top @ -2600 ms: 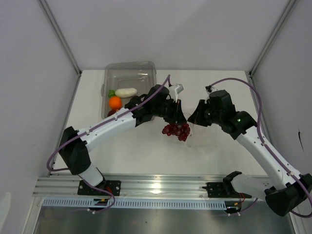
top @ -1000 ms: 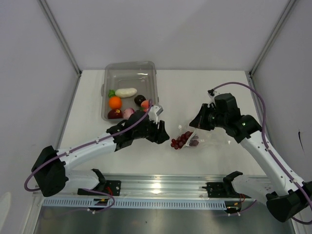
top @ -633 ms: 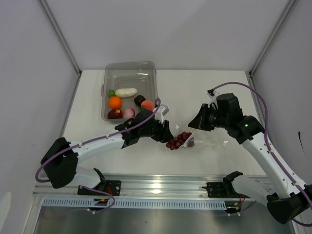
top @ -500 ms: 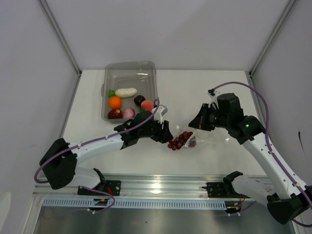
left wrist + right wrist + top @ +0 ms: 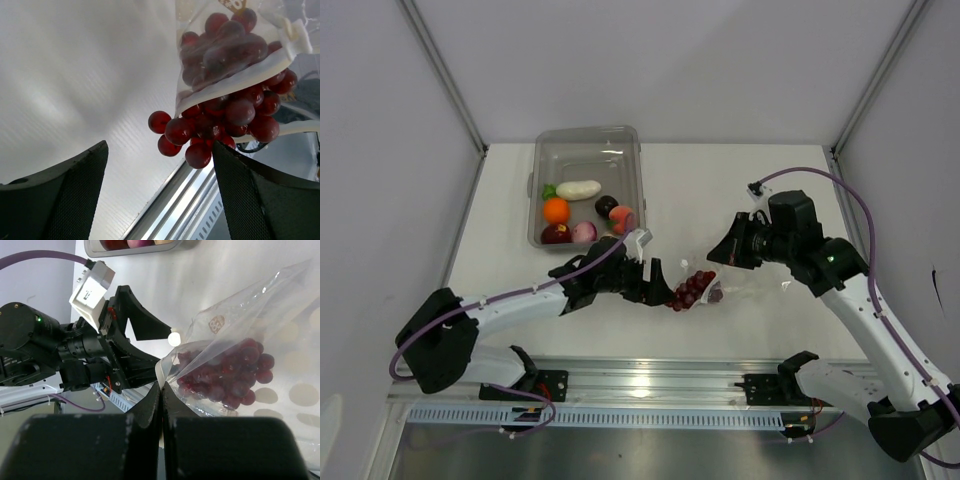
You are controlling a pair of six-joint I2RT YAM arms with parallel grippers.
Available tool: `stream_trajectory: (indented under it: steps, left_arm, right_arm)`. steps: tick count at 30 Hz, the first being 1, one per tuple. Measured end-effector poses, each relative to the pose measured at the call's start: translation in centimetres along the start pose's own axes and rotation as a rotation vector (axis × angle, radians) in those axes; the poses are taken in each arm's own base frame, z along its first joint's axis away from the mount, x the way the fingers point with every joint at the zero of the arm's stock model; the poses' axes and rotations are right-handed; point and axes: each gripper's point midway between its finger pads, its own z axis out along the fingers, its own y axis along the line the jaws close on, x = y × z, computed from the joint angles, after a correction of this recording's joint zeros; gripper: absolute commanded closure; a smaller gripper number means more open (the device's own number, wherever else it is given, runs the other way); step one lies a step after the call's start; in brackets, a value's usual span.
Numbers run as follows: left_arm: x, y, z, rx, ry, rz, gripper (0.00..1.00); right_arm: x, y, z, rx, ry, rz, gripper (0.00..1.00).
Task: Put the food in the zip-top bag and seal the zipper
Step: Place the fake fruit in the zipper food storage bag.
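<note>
grape bunch (image 5: 692, 288) half inside the zip-top bag (image 5: 738, 287), near the middle of the worktop's (image 5: 710, 180) front edge.
the right gripper (image 5: 720, 250) has its fingers pressed together on the bag's mouth edge. the left gripper (image 5: 662, 285) is spread wide, with the grapes that spill past the mouth lying between its tips; contact cannot be told. the other food (image 5: 578, 189) sits in the bin (image 5: 585, 150) at the back left corner. open worktop runs behind the bag to the back edge.

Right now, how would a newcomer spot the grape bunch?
On the white table, toward the centre of its near edge, is a clear zip-top bag pinched by the right tool. The dark red grape bunch sits half in its mouth, the only food outside the clear bin.
</note>
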Motion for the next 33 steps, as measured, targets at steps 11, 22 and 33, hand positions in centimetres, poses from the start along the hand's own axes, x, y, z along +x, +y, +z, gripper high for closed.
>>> stream_trajectory:
  steps: [11, 22, 33]
  left_arm:
    - [1.4, -1.8, 1.4, 0.216, 0.037, -0.107, 0.17]
    - [1.1, -3.8, 2.2, 0.388, 0.033, -0.173, 0.25]
    - [0.2, -4.5, 2.0, 0.442, 0.014, -0.193, 0.53]
  right_arm:
    - [-0.2, 0.2, -0.2, -0.006, -0.005, 0.000, 1.00]
    - [-1.0, 1.1, -0.8, -0.024, -0.029, -0.010, 1.00]
    - [-1.0, 0.9, -0.7, -0.020, -0.029, -0.009, 1.00]
